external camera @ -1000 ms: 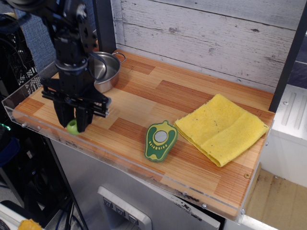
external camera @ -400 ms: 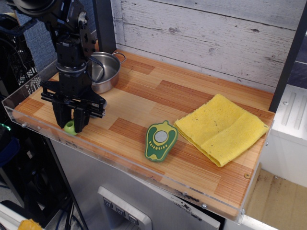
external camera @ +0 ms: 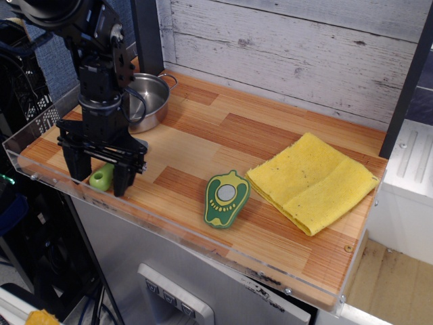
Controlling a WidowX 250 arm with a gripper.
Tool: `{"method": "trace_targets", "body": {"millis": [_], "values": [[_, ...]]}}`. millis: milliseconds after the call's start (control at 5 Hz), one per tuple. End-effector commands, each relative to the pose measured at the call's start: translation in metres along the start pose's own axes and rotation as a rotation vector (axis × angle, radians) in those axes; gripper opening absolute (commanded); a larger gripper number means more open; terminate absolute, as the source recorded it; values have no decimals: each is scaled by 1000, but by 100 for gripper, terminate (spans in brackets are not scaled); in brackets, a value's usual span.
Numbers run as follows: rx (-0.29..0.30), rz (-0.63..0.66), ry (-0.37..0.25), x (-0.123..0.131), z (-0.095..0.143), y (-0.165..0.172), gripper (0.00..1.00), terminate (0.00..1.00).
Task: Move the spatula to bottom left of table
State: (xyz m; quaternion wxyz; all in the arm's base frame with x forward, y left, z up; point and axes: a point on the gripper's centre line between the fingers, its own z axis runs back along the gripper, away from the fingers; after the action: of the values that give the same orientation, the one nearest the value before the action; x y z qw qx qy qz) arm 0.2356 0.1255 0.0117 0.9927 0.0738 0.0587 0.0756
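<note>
The spatula (external camera: pixel 102 177) lies on the wooden table (external camera: pixel 203 145) near its front left corner; only its lime-green handle with the end hole shows, the blade is hidden behind the gripper. My gripper (external camera: pixel 97 177) hangs straight down over it, its jaws spread wide, one finger on each side of the handle, with a gap at each side.
A small steel pot (external camera: pixel 145 99) stands just behind the gripper at the back left. A green-and-yellow pepper-shaped toy (external camera: pixel 226 198) lies at the front middle. A yellow cloth (external camera: pixel 312 181) lies at the right. A clear acrylic rim (external camera: pixel 40 181) edges the table front.
The gripper has moved left toward the front left corner with the spatula and lowered. Its jaws have opened; the handle now lies free on the table between the fingers.
</note>
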Motion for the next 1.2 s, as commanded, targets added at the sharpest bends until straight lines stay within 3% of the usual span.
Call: {"method": "trace_targets", "body": {"millis": [0,200,600,800,1000], "values": [[30,-19,-205,-16,60,-3,100,0],[-21,-8,-240,-21,90,-5,100,0],[-130,-108,-210,-3,119,-37,100,0],[-129,-144,-207,0,123,-44,100,0],[-39,-102,-180,-4,126,-36,100,0]]}}
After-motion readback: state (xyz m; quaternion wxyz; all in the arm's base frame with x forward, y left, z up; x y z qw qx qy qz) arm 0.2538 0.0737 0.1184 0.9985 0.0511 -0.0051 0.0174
